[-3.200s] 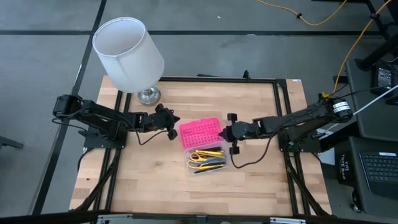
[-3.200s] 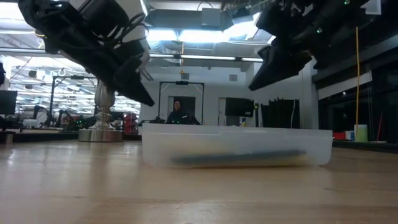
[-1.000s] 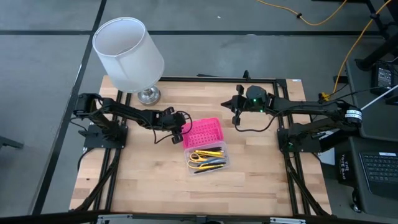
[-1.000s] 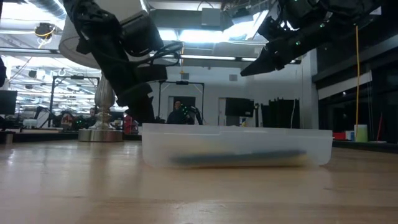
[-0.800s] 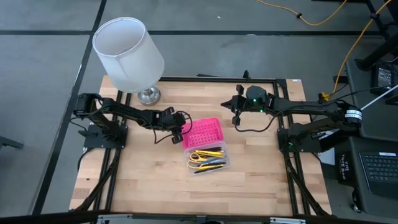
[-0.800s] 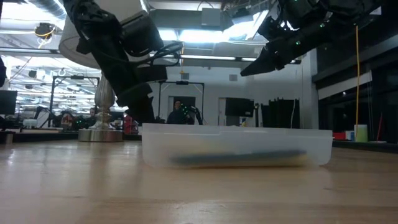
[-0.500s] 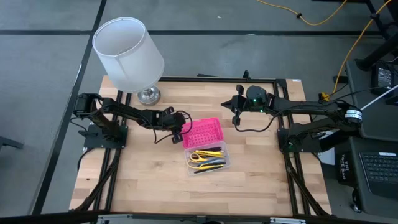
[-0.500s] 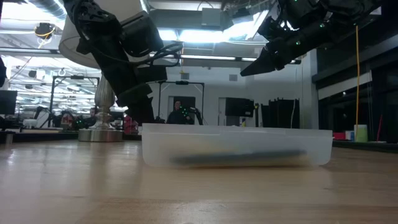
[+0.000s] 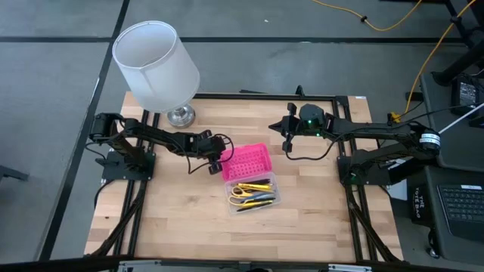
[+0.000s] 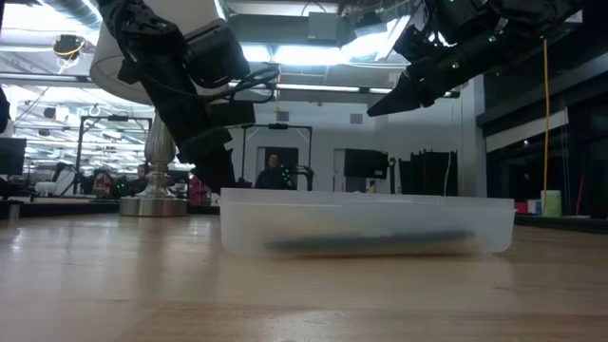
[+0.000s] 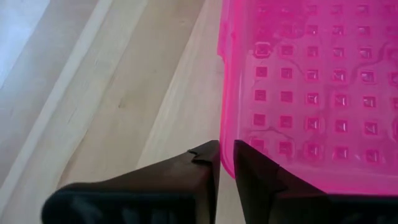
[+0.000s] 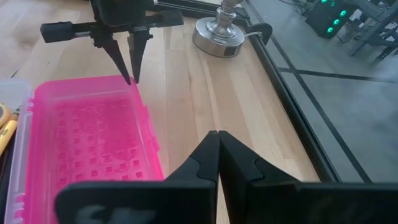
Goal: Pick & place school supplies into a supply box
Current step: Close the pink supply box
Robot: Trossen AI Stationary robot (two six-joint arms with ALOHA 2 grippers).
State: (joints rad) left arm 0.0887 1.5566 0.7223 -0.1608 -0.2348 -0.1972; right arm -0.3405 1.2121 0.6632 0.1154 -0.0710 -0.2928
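Looking down, we see a wooden table (image 9: 174,219), the left gripper (image 9: 221,157) at the pink lid (image 9: 246,159) of the box (image 9: 252,193). Level across, a distant person (image 10: 273,172). The right gripper (image 12: 217,140) is closed, empty.

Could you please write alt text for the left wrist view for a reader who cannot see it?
The left gripper has its two dark fingers slightly apart at the edge of the bright pink lid, which has a raised grid of squares. Bare wooden table lies beside the lid.
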